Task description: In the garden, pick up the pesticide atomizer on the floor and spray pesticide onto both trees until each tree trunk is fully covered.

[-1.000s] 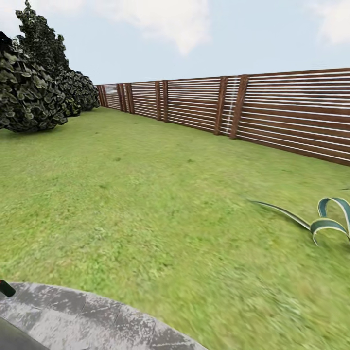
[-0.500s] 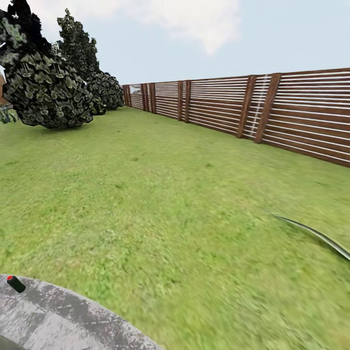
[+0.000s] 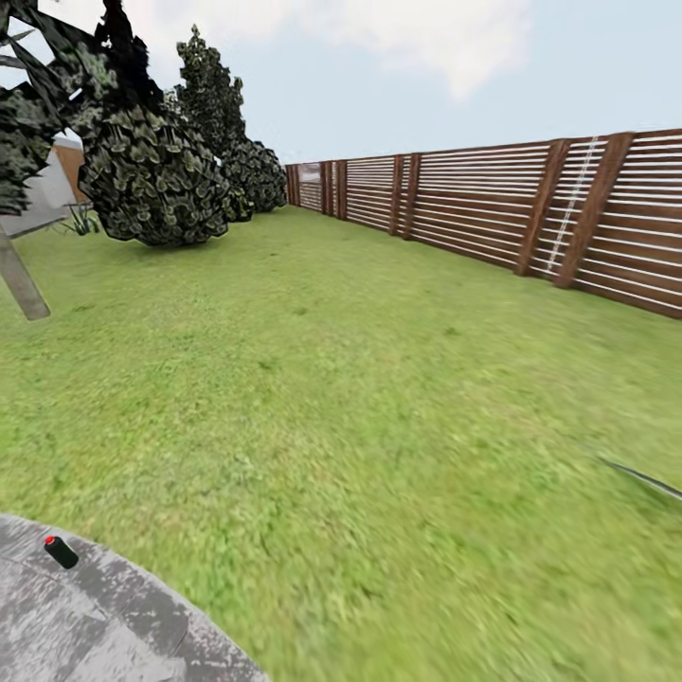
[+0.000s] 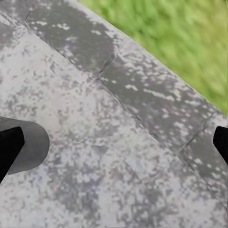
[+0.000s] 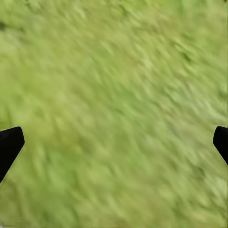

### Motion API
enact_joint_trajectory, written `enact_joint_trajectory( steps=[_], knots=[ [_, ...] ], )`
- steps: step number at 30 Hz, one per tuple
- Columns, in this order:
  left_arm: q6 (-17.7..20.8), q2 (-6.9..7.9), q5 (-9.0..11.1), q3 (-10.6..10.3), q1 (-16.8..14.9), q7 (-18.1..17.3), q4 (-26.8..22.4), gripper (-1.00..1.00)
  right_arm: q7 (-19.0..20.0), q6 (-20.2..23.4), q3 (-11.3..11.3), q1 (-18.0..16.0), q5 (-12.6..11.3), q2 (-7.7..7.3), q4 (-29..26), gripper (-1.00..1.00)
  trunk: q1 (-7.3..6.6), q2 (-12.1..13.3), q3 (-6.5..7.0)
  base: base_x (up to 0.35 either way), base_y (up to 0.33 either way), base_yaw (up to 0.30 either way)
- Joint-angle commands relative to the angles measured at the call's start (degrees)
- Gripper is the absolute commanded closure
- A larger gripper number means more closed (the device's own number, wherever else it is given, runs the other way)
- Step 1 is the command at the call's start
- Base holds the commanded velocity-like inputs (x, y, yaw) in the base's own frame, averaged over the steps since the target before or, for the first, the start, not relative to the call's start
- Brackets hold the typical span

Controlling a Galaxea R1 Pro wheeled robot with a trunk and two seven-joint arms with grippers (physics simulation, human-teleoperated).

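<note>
I look over the garden's lawn (image 3: 360,379), with a brown slat fence (image 3: 530,213) running along its right side. A small black cylinder with a red tip (image 3: 60,551) lies on grey stone paving (image 3: 104,616) at the lower left; I cannot tell whether it is the pesticide atomizer. A pale leaning stem (image 3: 21,275) with dark foliage above it stands at the left edge; it may be one tree trunk. My left gripper (image 4: 114,145) is open over the paving. My right gripper (image 5: 114,145) is open over blurred grass. Neither holds anything.
Dark leafy shrubs (image 3: 152,175) line the far left of the lawn. A narrow dark leaf tip (image 3: 644,478) pokes in at the right edge. A grey wall (image 3: 43,189) shows behind the shrubs. Between shrubs and fence the grass runs wide.
The whole head view has swung left: fence, shrubs and paving slid right in the picture. Most of the striped plant has left the right edge, and the pale stem has come in at the left.
</note>
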Motion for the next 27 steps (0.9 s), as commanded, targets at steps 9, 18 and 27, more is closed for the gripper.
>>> enact_joint_trajectory(
  steps=[9,18,27],
  knots=[
    [-0.20,0.00,0.08,-0.14,-0.05,0.15,0.08,-1.00,-0.15,-0.16,0.00,-0.01,0.06,0.00,0.02,-1.00,0.03,-0.02,-0.05,0.339,-0.032,0.269],
    [-0.20,0.00,0.08,-0.14,-0.05,0.15,0.08,-1.00,-0.15,-0.16,0.01,-0.01,0.06,0.00,0.02,-1.00,0.03,-0.02,-0.05,0.330,-0.100,0.273],
    [-0.20,0.00,0.08,-0.15,-0.05,0.15,0.08,-1.00,-0.15,-0.16,0.01,-0.01,0.06,0.00,0.02,-1.00,0.03,-0.02,-0.05,0.288,-0.158,0.274]
  ],
)
